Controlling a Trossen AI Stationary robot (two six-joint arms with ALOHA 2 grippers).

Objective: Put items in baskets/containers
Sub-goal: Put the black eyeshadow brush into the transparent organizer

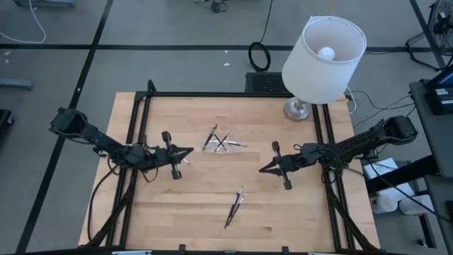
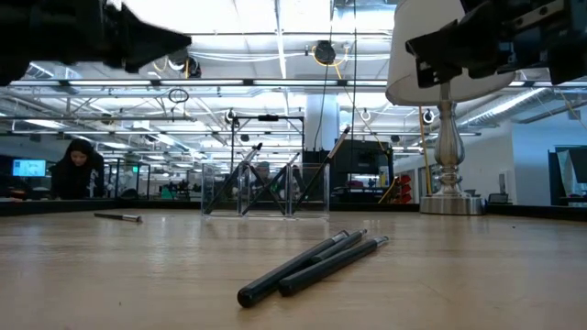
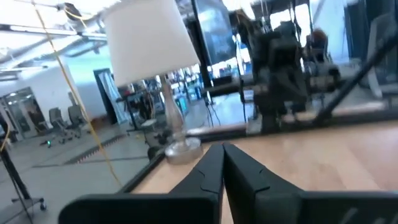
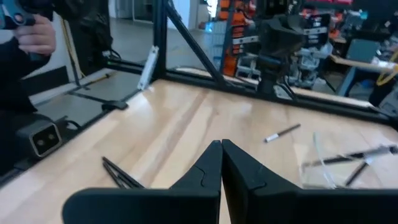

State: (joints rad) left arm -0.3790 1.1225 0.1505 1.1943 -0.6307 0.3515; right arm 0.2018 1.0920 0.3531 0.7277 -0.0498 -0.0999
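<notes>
Both the left claw (image 1: 188, 151) and right claw (image 1: 263, 168) hovered clenched and empty above the worktop (image 1: 184, 205), flanking the clear container (image 1: 225, 142) that apparently already held several brushes; the loose brush trio (image 1: 234, 206) would best be approached from above, fingers spread first.

Bright overhead light, blurred wrist views

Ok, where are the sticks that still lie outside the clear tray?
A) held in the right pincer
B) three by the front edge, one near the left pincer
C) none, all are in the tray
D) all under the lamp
B: three sticks lie toward the front edge and a single stick beside the left pincer, while others sit in the clear tray.
</notes>
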